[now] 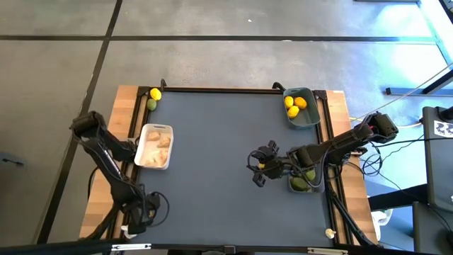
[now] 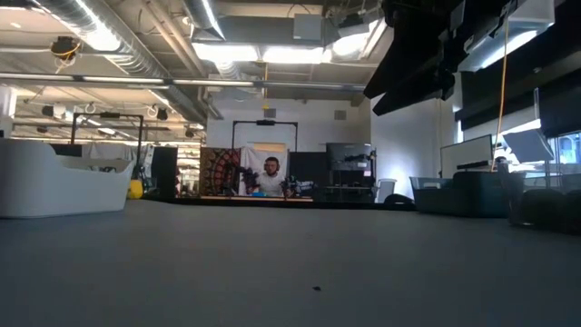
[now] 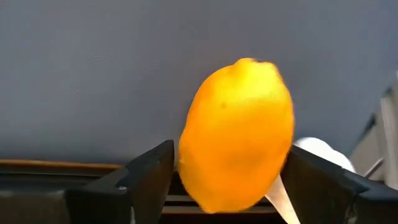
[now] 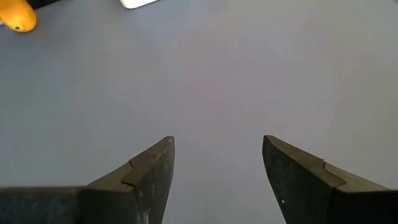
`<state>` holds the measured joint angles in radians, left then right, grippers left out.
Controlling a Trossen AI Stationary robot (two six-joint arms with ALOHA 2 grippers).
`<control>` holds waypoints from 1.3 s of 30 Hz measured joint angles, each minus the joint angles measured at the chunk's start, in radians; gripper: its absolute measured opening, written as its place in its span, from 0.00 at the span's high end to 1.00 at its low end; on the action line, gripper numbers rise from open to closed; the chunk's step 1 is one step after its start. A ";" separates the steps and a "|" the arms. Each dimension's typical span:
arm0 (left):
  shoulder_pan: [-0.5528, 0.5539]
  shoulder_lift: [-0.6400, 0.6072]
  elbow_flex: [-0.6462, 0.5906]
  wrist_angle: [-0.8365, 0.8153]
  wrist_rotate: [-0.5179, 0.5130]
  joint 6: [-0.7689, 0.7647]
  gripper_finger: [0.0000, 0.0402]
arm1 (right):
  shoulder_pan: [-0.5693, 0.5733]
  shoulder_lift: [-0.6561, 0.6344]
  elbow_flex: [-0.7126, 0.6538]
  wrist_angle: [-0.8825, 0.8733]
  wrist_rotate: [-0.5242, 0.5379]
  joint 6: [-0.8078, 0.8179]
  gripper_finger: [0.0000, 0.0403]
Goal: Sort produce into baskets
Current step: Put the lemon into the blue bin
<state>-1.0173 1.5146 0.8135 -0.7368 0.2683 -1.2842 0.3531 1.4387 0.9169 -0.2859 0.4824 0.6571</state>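
Note:
My left gripper [image 3: 230, 180] is closing on a yellow-orange lemon [image 3: 236, 130]. In the high view it sits at the table's left edge beside the white basket [image 1: 145, 161], and the arm hides the lemon. The white basket holds pieces of ginger root. My right gripper [image 1: 259, 168] is open and empty over bare mat [image 4: 214, 155], left of the dark grey basket [image 1: 316, 188], which holds limes [image 1: 301, 184]. The blue-grey basket [image 1: 311, 120] at the far right holds lemons [image 1: 294, 105]. A loose lemon [image 1: 156, 93] and lime [image 1: 151, 105] lie at the far left corner. My left gripper has the lemon between its two fingers [image 3: 152, 171], which are closing on its two opposite long sides [image 3: 186, 168] at the lower half. The lemon stands lengthwise between the fingers and rises past their tips. What lies under it does not show.
Wooden strips [image 1: 126, 113] run along the table's left and right sides. My right arm [image 1: 340, 145] crosses above the dark grey basket. In the right wrist view, a lemon [image 4: 15, 18] and a white basket corner [image 4: 137, 3] show far ahead. A person [image 2: 270, 177] sits in the room beyond.

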 joint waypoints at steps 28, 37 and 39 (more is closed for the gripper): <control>0.116 -0.235 0.079 -0.168 -0.302 0.163 0.48 | 0.000 0.005 0.000 0.345 -0.086 -0.200 0.40; 0.245 -0.351 0.080 -0.137 -0.570 0.333 0.47 | 0.001 0.035 0.000 0.560 -0.115 -0.323 0.40; 0.271 -0.358 0.080 -0.106 -0.632 0.388 0.47 | 0.001 0.055 0.000 0.614 -0.142 -0.332 0.40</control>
<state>-0.7466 1.1567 0.8936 -0.8428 -0.3639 -0.8962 0.3538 1.4938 0.9174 0.3282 0.3406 0.3249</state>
